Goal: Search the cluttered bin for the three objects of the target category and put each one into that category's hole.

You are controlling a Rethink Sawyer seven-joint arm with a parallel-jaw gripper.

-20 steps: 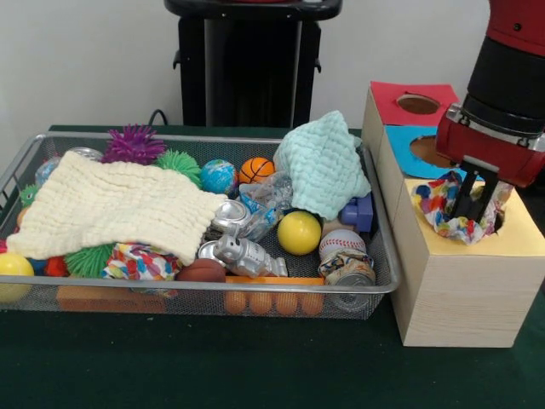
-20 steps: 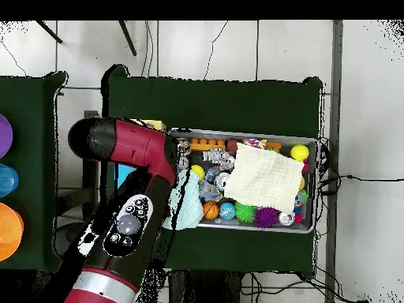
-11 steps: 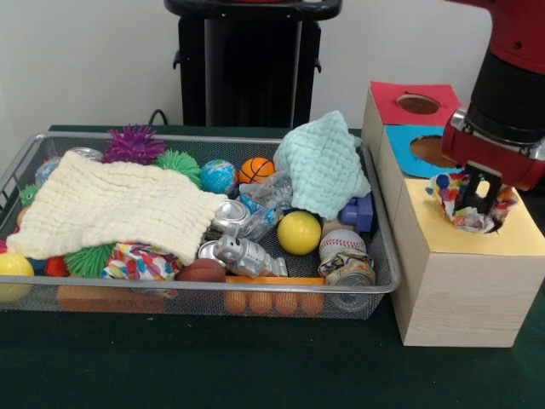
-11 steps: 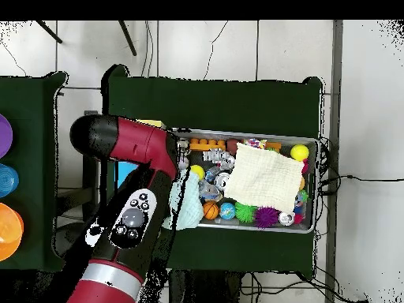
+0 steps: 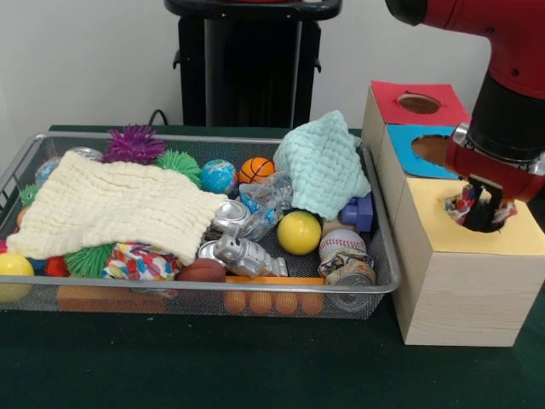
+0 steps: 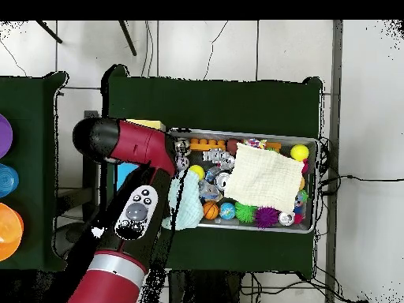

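Pincer (image 5: 482, 209) low, arm (image 6: 126, 207) bent overhead.

We've got a shiny wire-mesh metal bin (image 5: 128, 294) sitting on matt dark green felt-looking table cover (image 5: 213, 366). The cream cloth (image 5: 111, 204) and mint cloth (image 5: 322, 164) look soft, waffle-knit. At right of the frame, the box (image 5: 460, 290) is pale raw wood grain with matt coloured paper tops. The yellow ball (image 5: 299, 233) is smooth, glossy.

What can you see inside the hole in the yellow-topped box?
A multicoloured cloth is bunched in the hole of the yellow-topped box, with the gripper pushed down into it. How far the cloth reaches inside is hidden.
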